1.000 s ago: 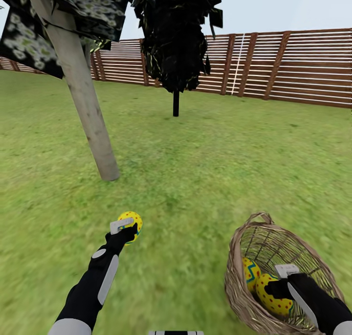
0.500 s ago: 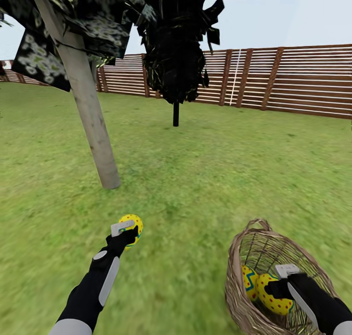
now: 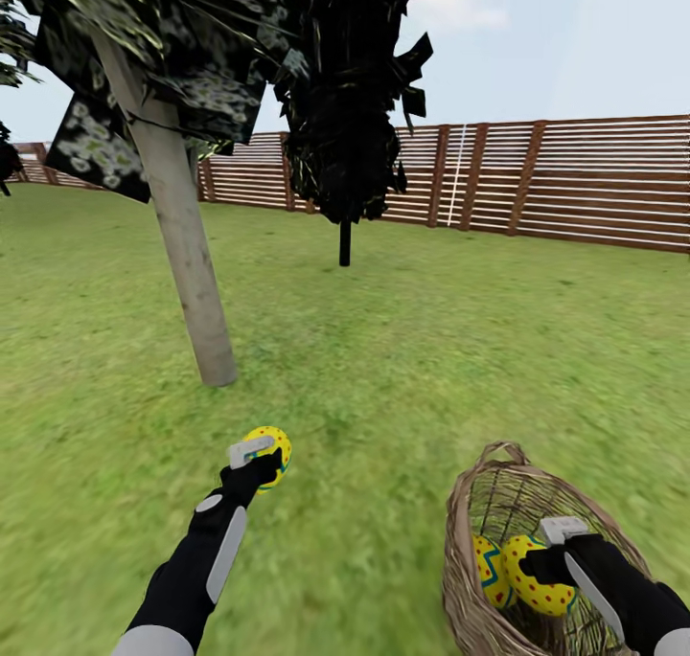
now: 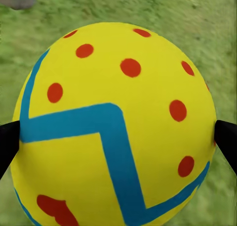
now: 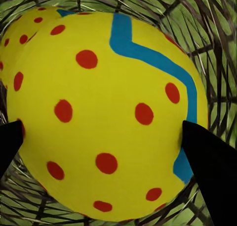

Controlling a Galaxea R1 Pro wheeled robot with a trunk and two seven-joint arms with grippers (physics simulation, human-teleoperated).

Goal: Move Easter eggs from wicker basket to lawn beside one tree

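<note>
My left gripper [image 3: 259, 455] is shut on a yellow egg [image 3: 267, 442] with red spots and a blue zigzag, held low over the lawn [image 3: 412, 350]; the same egg [image 4: 116, 117] sits between the dark fingertips [image 4: 7, 144]. The wicker basket [image 3: 479, 503] stands on the grass at the lower right. Inside it my right gripper [image 3: 548, 568] is shut on a second egg [image 3: 535, 589], also seen close up as the egg [image 5: 103, 112]. A third egg [image 3: 491, 570] lies beside it in the basket. The straight-trunked tree is in view.
A leaning pale-trunk tree [image 3: 192, 273] rises ahead on the left, its base a little beyond my left gripper. An all-black tree [image 3: 345, 239] stands farther back. A brown slat fence [image 3: 575, 187] closes the garden behind. Open grass lies between.
The whole picture has slid downward, so the head camera has tilted up. Both grippers keep their hold on their eggs; the left one has drifted slightly right.
</note>
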